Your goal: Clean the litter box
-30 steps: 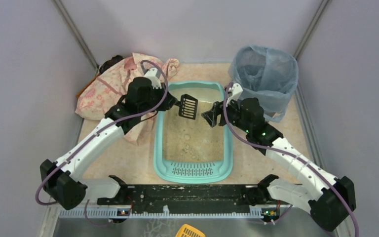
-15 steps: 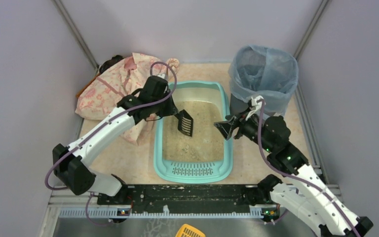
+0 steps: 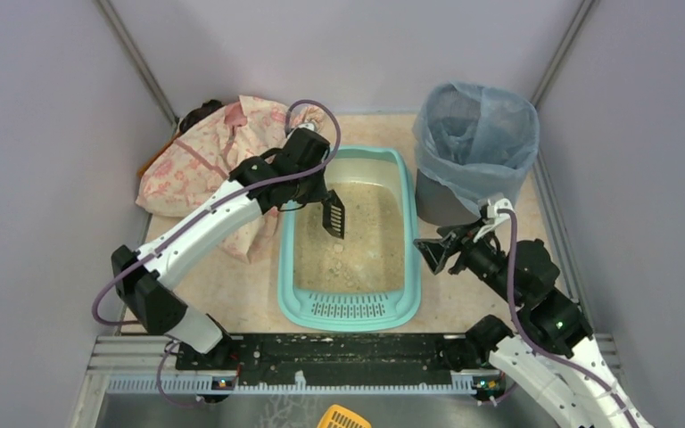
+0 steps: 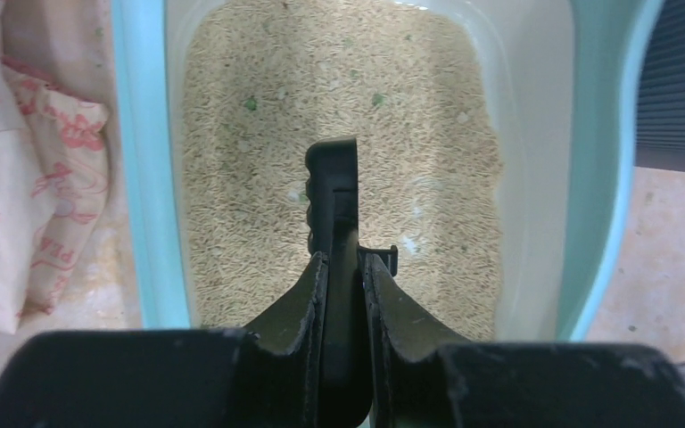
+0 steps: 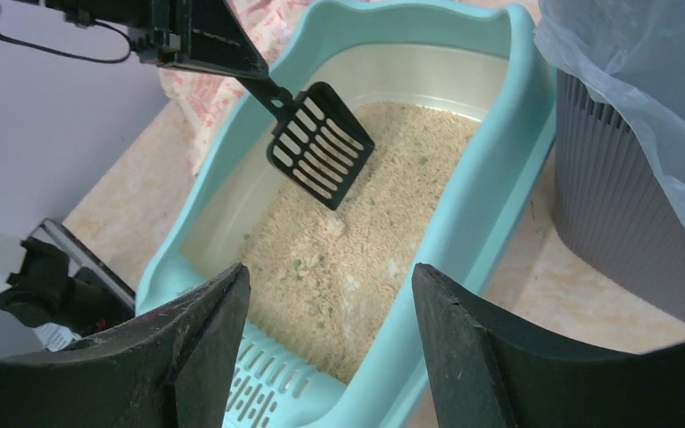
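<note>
The turquoise litter box (image 3: 287,259) lies in the middle of the floor, its slotted grille (image 3: 348,308) at the near end and beige litter (image 3: 357,245) inside. My left gripper (image 3: 319,198) is shut on the handle of a black slotted scoop (image 3: 334,218), which hangs blade-down over the far left of the litter. In the left wrist view the scoop (image 4: 332,201) shows edge-on between the left gripper's (image 4: 342,263) fingers, above the litter (image 4: 259,178). My right gripper (image 3: 430,250) stands open and empty just right of the box. Its view shows the scoop (image 5: 319,144) and the box (image 5: 491,205).
A grey bin lined with a blue bag (image 3: 474,147) stands at the far right, close to the box's corner. A pink patterned cloth (image 3: 201,160) is heaped at the far left. A yellow scoop (image 3: 343,417) peeks in at the bottom edge. Purple walls close in on both sides.
My left gripper has carried the scoop down toward the litter, turning its blade downward. My right arm has drawn back out of the box to its right side, still open.
</note>
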### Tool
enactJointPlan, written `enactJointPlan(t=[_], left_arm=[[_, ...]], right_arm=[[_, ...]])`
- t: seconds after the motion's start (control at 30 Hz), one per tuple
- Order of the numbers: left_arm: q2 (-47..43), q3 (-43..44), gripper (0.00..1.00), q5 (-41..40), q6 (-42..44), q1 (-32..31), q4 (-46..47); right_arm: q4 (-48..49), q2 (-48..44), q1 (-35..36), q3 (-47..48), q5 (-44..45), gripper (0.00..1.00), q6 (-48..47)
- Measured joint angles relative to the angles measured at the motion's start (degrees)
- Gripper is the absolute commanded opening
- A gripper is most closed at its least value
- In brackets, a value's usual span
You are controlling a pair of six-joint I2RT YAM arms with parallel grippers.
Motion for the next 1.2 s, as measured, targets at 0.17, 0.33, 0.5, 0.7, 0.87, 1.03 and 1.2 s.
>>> enactJointPlan(t=[0.17,0.33,0.5,0.7,0.87,1.03,1.2], left_arm=[[4.39,4.31,0.0,-4.94,-0.72,-1.92,-4.92],[5.33,4.68,0.0,-7.87,-2.1,-3.3,-8.02],[4.17,1.2,0.0,-9.57,-3.15,-3.56,-8.76],[0.98,-5.88,0.0,-8.94,-4.17,-3.56,-6.64],[-1.14,-9.77,0.0,-6.32,-4.17,-3.54,-2.97],[-1.31,-11.13,0.0,-3.19,-3.8,-3.41,1.05],[-1.27,-12.02,0.0,-1.86,-3.72,-3.21,3.58]], right_arm=[[-1.07,5.42,0.0,1.03,1.79,0.68,-3.08],[-1.01,11.17,0.0,0.94,2.75,0.68,-6.23],[0.39,11.47,0.0,-1.29,2.73,0.68,-6.67],[1.18,10.12,0.0,-2.03,2.38,0.68,-6.29],[1.11,9.25,0.0,-2.03,2.4,0.68,-6.29],[1.05,9.25,0.0,-2.01,2.43,0.68,-6.29],[1.03,9.16,0.0,-2.01,2.64,0.68,-6.29]])
